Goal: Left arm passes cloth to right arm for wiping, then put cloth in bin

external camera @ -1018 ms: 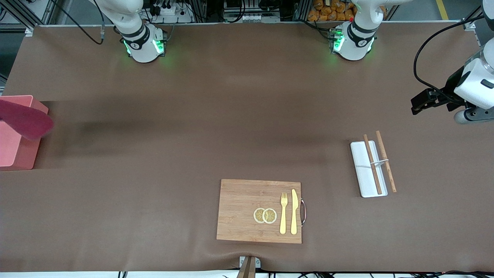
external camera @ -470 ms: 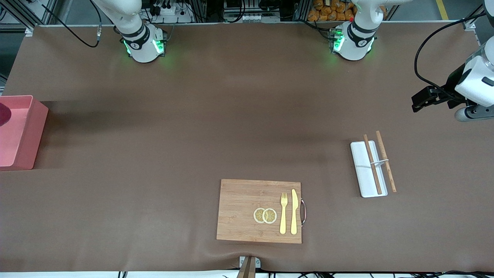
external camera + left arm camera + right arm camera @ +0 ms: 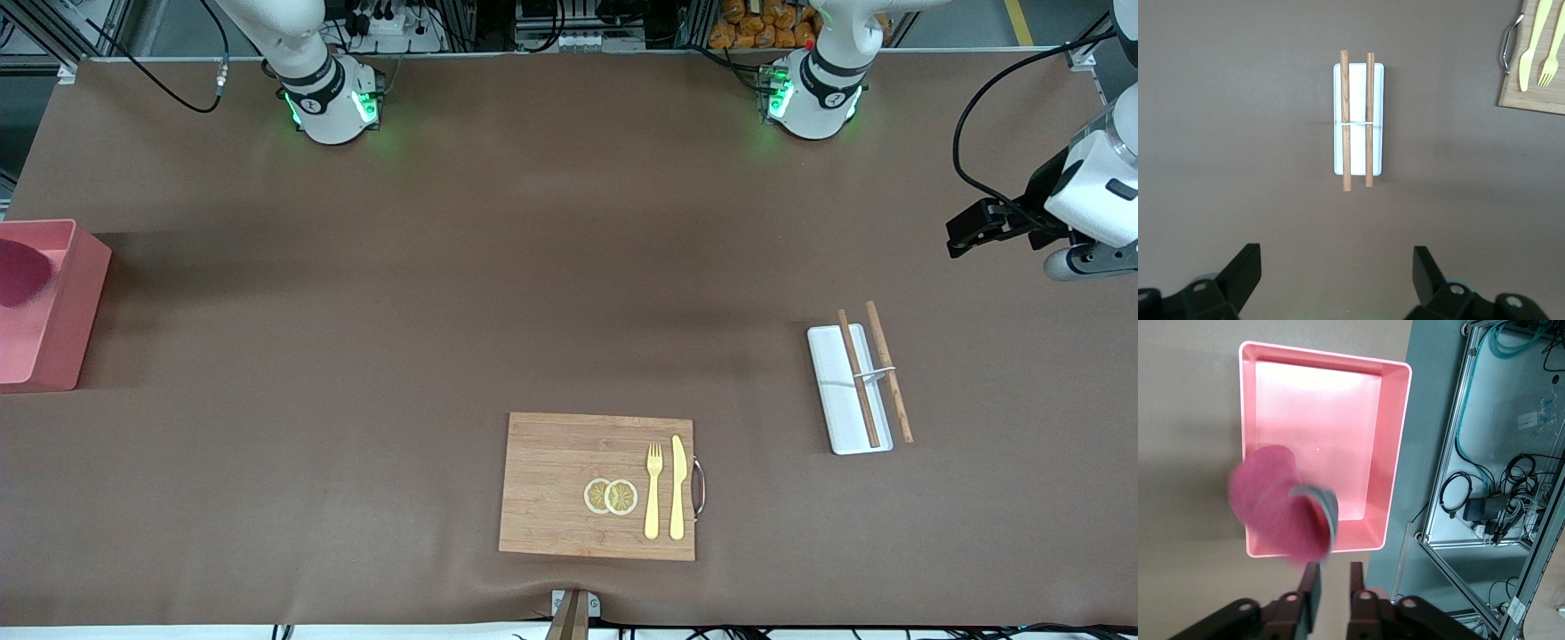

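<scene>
**A:** What is shown of the task's progress?

**B:** The late stage is shown. The cloth [image 3: 1281, 513], magenta on one face and grey on the other, is seen hanging just below the right claw [image 3: 1332, 583], over one edge of the pink bin [image 3: 1395, 453] at the right arm's end of the bench [image 3: 444, 267]. The handover and the wiping are judged to be finished.

**A:** Is the cloth gripped?

**B:** The right claw's fingers [image 3: 1311, 587] are seen close together, but whether the cloth is pinched or falling free cannot be told. It is not yet seen lying on the bin's floor.

**A:** And the other arm?

**B:** The left claw [image 3: 1337, 280] is held wide apart and empty, waiting above bare bench, with a white tray [image 3: 1359, 120] carrying chopsticks [image 3: 1345, 120] ahead of it.

**A:** What is left?

**B:** Only the cloth's settling in the bin, it is judged.
</scene>
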{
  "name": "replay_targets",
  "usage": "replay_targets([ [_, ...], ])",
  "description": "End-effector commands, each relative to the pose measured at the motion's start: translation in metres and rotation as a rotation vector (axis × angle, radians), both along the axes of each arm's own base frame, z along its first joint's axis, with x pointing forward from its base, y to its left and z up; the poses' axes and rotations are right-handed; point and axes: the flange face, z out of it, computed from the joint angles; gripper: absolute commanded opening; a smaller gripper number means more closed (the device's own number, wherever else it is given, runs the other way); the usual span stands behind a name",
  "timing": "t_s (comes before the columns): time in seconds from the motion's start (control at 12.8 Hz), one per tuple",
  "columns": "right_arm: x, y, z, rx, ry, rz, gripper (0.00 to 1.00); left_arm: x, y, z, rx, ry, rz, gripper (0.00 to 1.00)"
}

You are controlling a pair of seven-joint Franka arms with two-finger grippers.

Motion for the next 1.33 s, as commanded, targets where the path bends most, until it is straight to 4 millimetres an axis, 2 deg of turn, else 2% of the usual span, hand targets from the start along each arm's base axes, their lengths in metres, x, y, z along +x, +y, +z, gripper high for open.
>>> replay_targets([
  [0.0,0.024,0.031,0.012,0.076,-0.064,0.043,1.0,-0.007,0.0,0.008,-0.013,-0.003,-0.016,1.0],
  [0.16,0.051,0.083,0.016,0.136,-0.068,0.089,1.0,-0.007,-0.001,0.009,-0.013,-0.005,-0.018,1.0],
  [0.31,0.078,0.153,0.017,0.218,-0.062,0.063,1.0,-0.007,-0.001,0.01,-0.014,-0.006,-0.018,1.0],
  [0.47,0.104,0.243,0.031,0.219,-0.066,0.055,1.0,-0.008,0.0,0.012,-0.014,-0.008,-0.019,1.0],
  [0.63,0.108,0.328,0.049,0.214,-0.044,0.019,1.0,-0.016,0.003,0.027,-0.011,-0.031,-0.014,1.0],
  [0.71,0.104,0.353,0.055,0.219,-0.036,-0.01,1.0,-0.017,0.004,0.027,-0.009,-0.028,-0.014,1.0],
  [0.78,0.098,0.373,0.06,0.245,-0.041,-0.034,1.0,-0.017,0.006,0.027,-0.007,-0.028,-0.011,1.0],
  [0.86,0.089,0.381,0.065,0.271,-0.049,-0.056,1.0,-0.017,0.006,0.027,-0.009,-0.026,-0.013,1.0],
  [1.1,0.044,0.394,0.088,0.33,-0.072,-0.127,1.0,-0.021,0.015,0.03,-0.009,-0.012,-0.029,1.0],
  [1.25,0.035,0.405,0.103,0.323,-0.105,-0.169,1.0,-0.021,0.016,0.032,-0.009,-0.017,-0.03,1.0],
])
